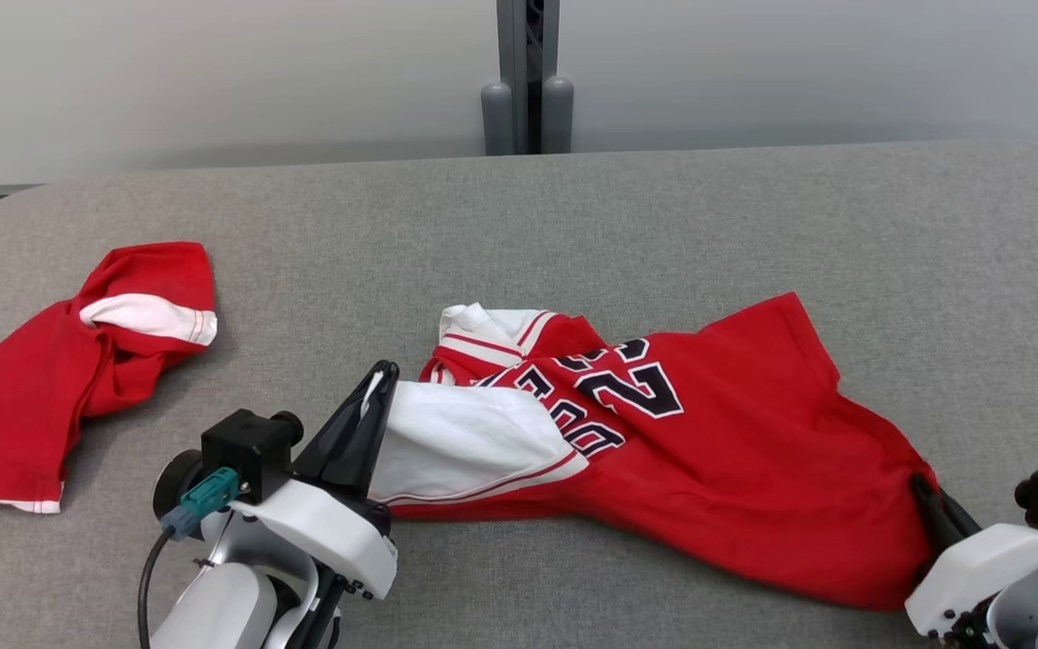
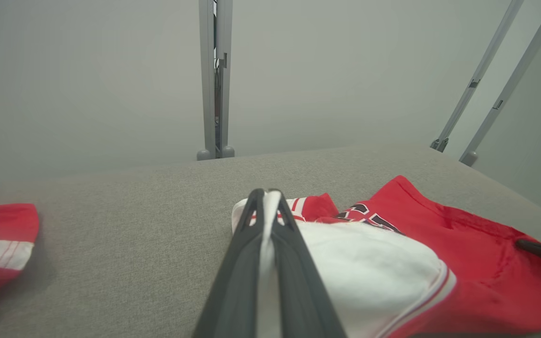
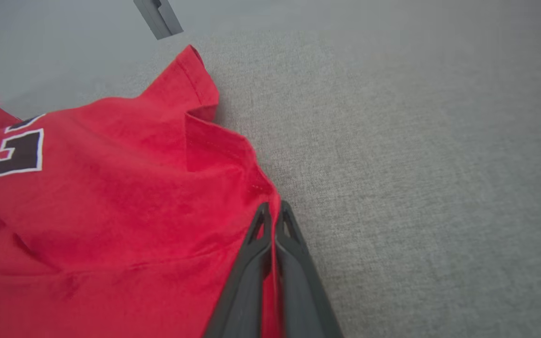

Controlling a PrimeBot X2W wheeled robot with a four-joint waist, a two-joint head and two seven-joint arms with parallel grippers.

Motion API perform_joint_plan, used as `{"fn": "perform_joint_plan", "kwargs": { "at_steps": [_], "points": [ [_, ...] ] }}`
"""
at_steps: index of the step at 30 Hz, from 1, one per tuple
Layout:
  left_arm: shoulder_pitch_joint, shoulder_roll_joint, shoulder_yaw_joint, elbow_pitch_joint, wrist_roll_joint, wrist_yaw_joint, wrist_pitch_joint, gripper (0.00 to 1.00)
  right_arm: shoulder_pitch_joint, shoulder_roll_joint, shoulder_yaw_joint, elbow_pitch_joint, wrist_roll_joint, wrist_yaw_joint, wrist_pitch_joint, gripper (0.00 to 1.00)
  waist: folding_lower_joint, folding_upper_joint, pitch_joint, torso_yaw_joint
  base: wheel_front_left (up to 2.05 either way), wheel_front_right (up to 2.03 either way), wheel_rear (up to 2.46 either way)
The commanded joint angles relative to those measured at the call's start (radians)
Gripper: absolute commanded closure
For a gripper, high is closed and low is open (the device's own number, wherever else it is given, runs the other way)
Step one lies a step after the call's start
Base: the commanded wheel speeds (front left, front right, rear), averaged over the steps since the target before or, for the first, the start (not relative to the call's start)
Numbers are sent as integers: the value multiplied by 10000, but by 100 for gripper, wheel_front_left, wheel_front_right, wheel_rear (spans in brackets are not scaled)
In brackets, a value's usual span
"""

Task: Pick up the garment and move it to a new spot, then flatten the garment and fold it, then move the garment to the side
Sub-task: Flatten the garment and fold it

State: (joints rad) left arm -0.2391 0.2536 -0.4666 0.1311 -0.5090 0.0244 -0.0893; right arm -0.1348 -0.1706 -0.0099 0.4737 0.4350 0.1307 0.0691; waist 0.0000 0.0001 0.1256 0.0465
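The red jersey (image 1: 708, 442) lies crumpled mid-table (image 1: 573, 207). Our left gripper (image 1: 382, 371) is clamped on its white sleeve, and our right gripper (image 3: 273, 209) pinches the red hem corner. Both bites look thin, so we judge that either could slip under tension. Folds hide part of the printed number.

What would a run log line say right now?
left gripper: shut on jersey | right gripper: shut on jersey | jersey: crumpled on grey surface

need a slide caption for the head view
Left gripper and right gripper pinch opposite ends of the red jersey on the grey surface; a second red garment lies apart at left.
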Motion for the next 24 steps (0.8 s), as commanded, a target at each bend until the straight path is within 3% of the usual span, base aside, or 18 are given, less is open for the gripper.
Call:
{"fn": "perform_joint_plan", "kwargs": {
  "at_steps": [1, 15, 24],
  "points": [
    [-85, 107, 66, 35, -91, 3, -89, 100, -161, -149, 186, -341, 238, 2, -291, 100, 0, -1, -160, -38, 0, 0, 0],
    [-35, 401, 479, -50, -474, 54, -124, 100, -695, -1195, 1289, -3719, 3723, 2, -1208, 100, 0, -1, -1281, -294, 0, 0, 0],
    [-975, 323, 1149, -266, -790, 423, -177, 100, -1885, -2035, 1383, -4633, 3953, 2, -1630, 100, 0, -1, -1467, -329, 0, 0, 0]
  ]
}}
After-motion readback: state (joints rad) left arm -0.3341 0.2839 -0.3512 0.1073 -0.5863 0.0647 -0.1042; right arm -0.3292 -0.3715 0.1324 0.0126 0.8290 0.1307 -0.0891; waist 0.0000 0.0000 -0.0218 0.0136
